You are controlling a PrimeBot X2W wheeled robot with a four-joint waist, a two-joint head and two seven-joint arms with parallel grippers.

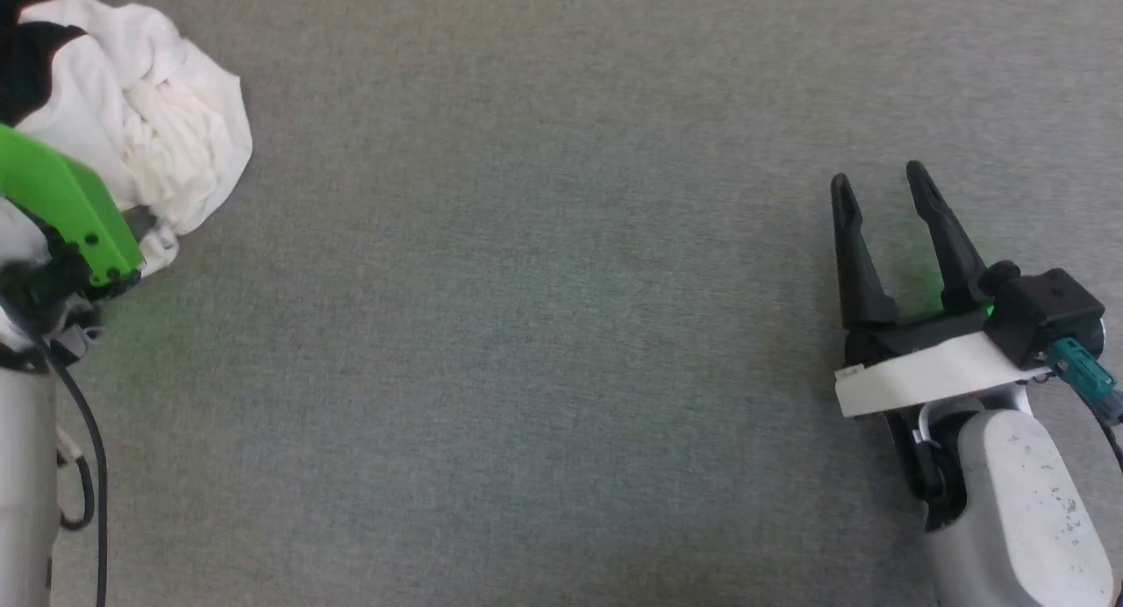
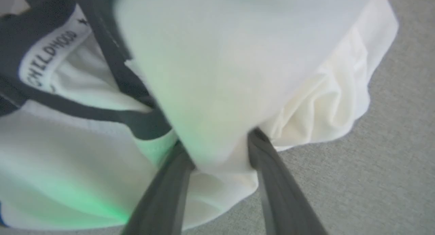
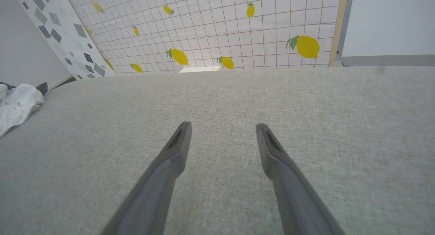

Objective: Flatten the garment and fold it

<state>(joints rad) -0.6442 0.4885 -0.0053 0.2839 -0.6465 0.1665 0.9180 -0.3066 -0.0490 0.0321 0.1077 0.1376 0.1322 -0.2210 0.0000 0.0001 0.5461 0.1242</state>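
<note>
Head view, with both wrist views. The grey cloth surface (image 1: 561, 326) runs under and beyond both pairs of fingers, and the stretch between them is bare.

The garment (image 1: 149, 107) lies as a crumpled white heap with black parts showing. It sits at the tips of the left fingers and well apart from the right fingers, far off to their left. It is neither flat nor folded.

The left gripper (image 2: 221, 143) reaches into the near edge of the heap. A thick fold of white cloth sits between its two dark fingers (image 2: 170, 194), touching both and covering their tips. The gap is only partly narrowed, so it cannot be told whether the fold is firmly pinched or merely straddled.

The right gripper (image 1: 877, 175) hangs just over bare surface with its fingers spread wide and nothing between them.

The black collar (image 2: 112, 55) and its lettered white neck tape (image 2: 51, 56) lie beyond the left fingertips and to their left.

Step in hand, as a judgement: a further grasp on the bunched shirt, at the very start of flattening. No folding has been done.

The next move probably calls for a secure pinch on this fold. The heap then wants drawing toward the open stretch between the two pairs of fingers, so that the right fingers can take a second edge and spread it. A thick bunch may slip, or carry several layers along at once.
</note>
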